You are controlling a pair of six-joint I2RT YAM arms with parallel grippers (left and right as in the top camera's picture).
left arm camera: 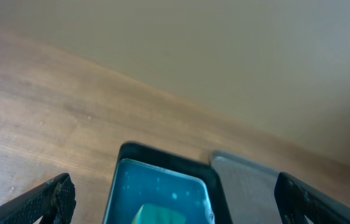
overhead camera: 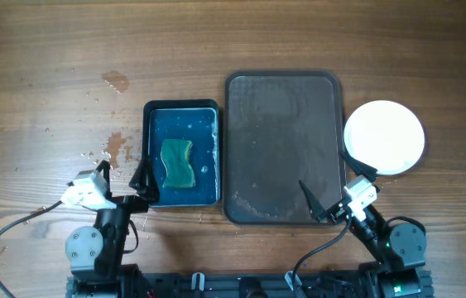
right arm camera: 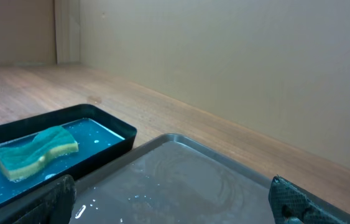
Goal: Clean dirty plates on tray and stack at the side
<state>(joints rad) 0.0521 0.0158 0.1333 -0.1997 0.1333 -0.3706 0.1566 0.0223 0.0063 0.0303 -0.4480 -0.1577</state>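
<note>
The grey tray (overhead camera: 282,149) lies in the middle of the table and holds no plates, only wet marks; it also shows in the right wrist view (right arm camera: 181,180). A white plate (overhead camera: 384,137) sits on the table right of the tray. A green-yellow sponge (overhead camera: 178,162) lies in the black basin of blue water (overhead camera: 181,108), left of the tray; the sponge also shows in the right wrist view (right arm camera: 36,152). My left gripper (overhead camera: 125,178) is open and empty at the basin's near-left corner. My right gripper (overhead camera: 328,194) is open and empty over the tray's near-right corner.
Water splashes (overhead camera: 117,145) lie on the wood left of the basin. A plain wall (right arm camera: 224,62) rises behind the far table edge.
</note>
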